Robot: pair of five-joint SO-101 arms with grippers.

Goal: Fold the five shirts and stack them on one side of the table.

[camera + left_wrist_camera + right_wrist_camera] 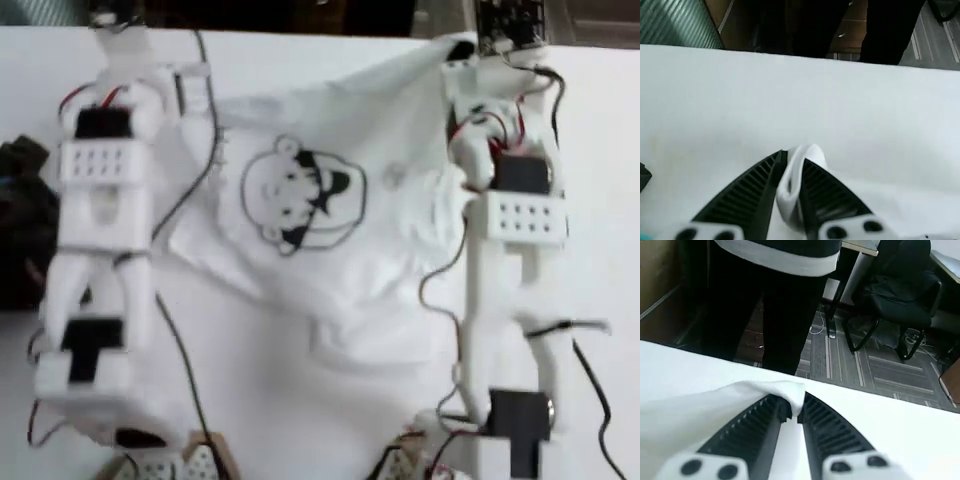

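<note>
White shirt [390, 250] lying print upward and rumpled on the white counter [300, 420], between the left arm [95, 200] and the right arm [515, 215]. One far corner is drawn up toward the counter's far edge beside the right arm. The opposite side reaches the left arm.

Left claw [793, 159]: closed on a narrow fold of the shirt's white cloth, which stands up between the black ribbed fingers [750, 195]. Bare counter lies beyond.

Right claw [794, 407]: closed on the shirt's edge, close to the counter's far edge.

Surroundings and obstructions:
- Black cables [190, 195] run from the left arm along the shirt's side and on across the counter toward the near edge.
- A further cable [432, 290] from the right arm loops over the shirt's other side, and the right arm's links overlap the cloth there.
- A dark object [20, 210] sits at the counter's edge outside the left arm, apart from the shirt.
- Tan parts of the arm bases show at the near edge, with bare counter between them.
- Beyond the counter stand a green ribbed panel [675, 22] and a black office chair [895, 295] on a grey tiled floor [880, 370].

Markings:
- Chest print [303, 195]: a cartoon face in black outline with a dark patch of hair.
- Small round mark [395, 177] beside it: too blurred to read.
</note>
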